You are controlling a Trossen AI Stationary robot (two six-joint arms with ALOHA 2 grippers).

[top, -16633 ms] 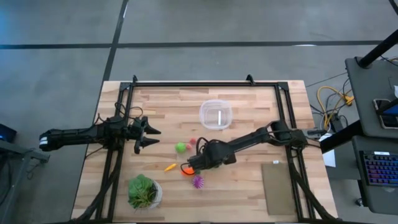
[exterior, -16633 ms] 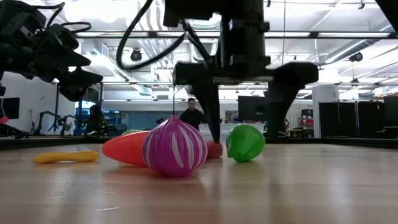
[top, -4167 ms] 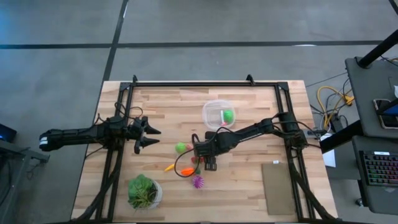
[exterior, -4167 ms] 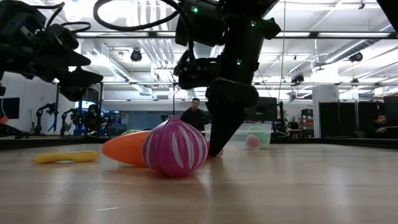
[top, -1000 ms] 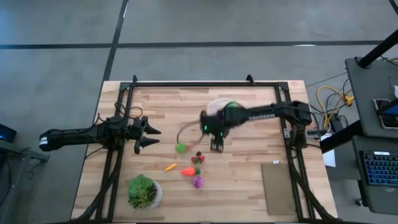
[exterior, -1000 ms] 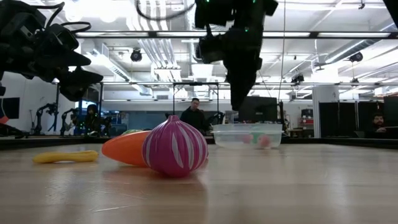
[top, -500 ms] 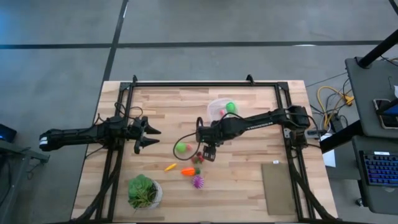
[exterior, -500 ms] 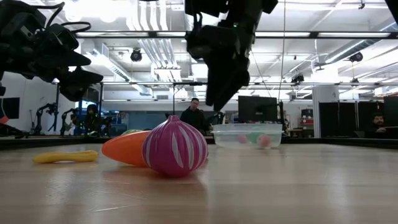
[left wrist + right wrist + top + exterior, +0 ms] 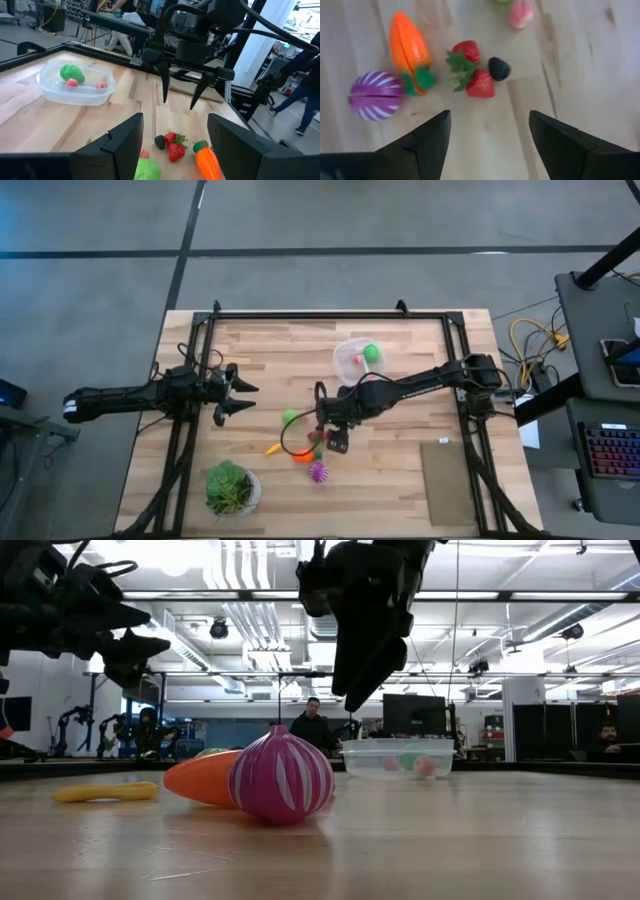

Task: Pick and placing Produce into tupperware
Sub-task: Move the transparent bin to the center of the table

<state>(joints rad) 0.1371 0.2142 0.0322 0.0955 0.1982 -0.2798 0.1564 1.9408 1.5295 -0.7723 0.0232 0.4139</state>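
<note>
The right gripper (image 9: pixel 334 439) hangs over the table with its fingers spread and empty. Directly below, between them, lie two strawberries (image 9: pixel 472 70) and a dark berry (image 9: pixel 498 68), beside the carrot (image 9: pixel 410 50) and purple ball (image 9: pixel 375 95). The tupperware (image 9: pixel 357 358) holds green and pink pieces. The left gripper (image 9: pixel 232 393) waits at the side, fingers apart.

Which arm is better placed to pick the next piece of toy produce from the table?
The right. Its open gripper hangs directly above the two red toy strawberries and the orange toy carrot, near the clear round plastic container. The left gripper waits open toward the table's left side.
</note>
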